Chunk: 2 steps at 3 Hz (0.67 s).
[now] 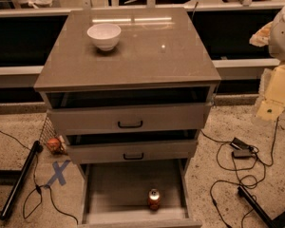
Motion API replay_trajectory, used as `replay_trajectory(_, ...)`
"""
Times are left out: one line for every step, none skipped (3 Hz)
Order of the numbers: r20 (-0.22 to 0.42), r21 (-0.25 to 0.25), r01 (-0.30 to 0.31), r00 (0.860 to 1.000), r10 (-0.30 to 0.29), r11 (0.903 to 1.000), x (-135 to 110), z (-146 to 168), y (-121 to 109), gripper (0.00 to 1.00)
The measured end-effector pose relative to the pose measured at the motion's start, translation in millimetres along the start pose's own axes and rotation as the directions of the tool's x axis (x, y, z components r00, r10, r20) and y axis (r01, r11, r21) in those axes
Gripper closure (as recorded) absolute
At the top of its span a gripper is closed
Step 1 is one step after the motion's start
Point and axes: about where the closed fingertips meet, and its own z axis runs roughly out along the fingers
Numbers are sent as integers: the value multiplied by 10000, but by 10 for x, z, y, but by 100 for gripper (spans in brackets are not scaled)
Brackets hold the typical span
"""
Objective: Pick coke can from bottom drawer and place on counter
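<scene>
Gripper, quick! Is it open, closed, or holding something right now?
Gripper: at the right edge of the view, apart from the coke can, which stands in the bottom drawer. It is open.

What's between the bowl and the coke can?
In the camera view: bare counter, then the top drawer and middle drawer, both partly open, above the can. The gripper sits at the right edge.

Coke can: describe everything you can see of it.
The coke can is a small red cylinder with a silvery top, looking metallic. It stands upright on the floor of the open bottom drawer, right of centre, close to the front wall. Nothing grips it: the gripper hangs far off at the view's right edge.
</scene>
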Motion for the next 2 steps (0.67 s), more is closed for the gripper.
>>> replay_trajectory(0, 0, 0, 10000, 0, 10000, 0, 0, 0, 0)
replay_trajectory(461, -765, -253, 9985, 289, 9967, 79, 446, -33, 0)
